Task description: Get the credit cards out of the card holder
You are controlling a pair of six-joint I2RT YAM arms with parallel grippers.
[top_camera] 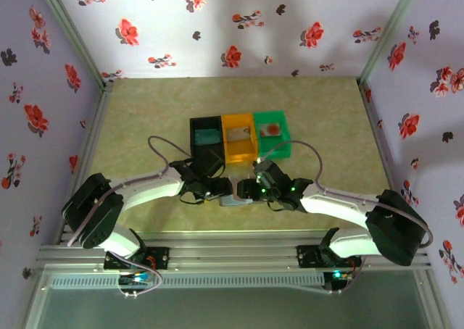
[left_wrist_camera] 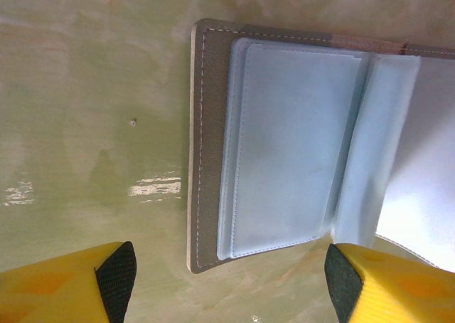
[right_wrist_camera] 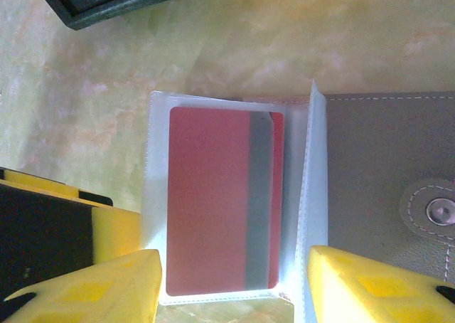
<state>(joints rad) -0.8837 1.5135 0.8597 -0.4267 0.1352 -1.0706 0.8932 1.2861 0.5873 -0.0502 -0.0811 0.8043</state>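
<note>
1. Top view: flat grey two-panel card holder (top_camera: 233,200) lies open on pale green marbled table (top_camera: 145,126), centre, near the front edge. Left gripper (top_camera: 210,191) & right gripper (top_camera: 250,191) meet over it; jaws too small to read here
2. Same view, just behind the holder: black plastic bin (top_camera: 193,133) w/ teal card (top_camera: 209,135), orange plastic bin (top_camera: 240,155) w/ pale card (top_camera: 239,132), green plastic bin (top_camera: 275,151) w/ pale card bearing a red blot (top_camera: 270,130). Bins sit side by side
3. Left wrist view: left gripper open, black-padded yellow fingers (left_wrist_camera: 114,273) wide apart, holder's near edge b/w them. Pale blue clear plastic sleeves (left_wrist_camera: 298,145) lie on the grey stitched panel
4. Right wrist view: red card w/ grey stripe (right_wrist_camera: 224,198) sits inside a clear sleeve of the holder, grey panel w/ metal snap (right_wrist_camera: 441,210) beside it. Right gripper open, yellow fingers (right_wrist_camera: 106,287) either side of that sleeve; contact w/ it – can't tell
5. Room: bare table left of the holder's stitched edge. The black bin's corner is near the sleeve but apart. Floral-papered walls (top_camera: 254,25) stand well apart from the holder
</note>
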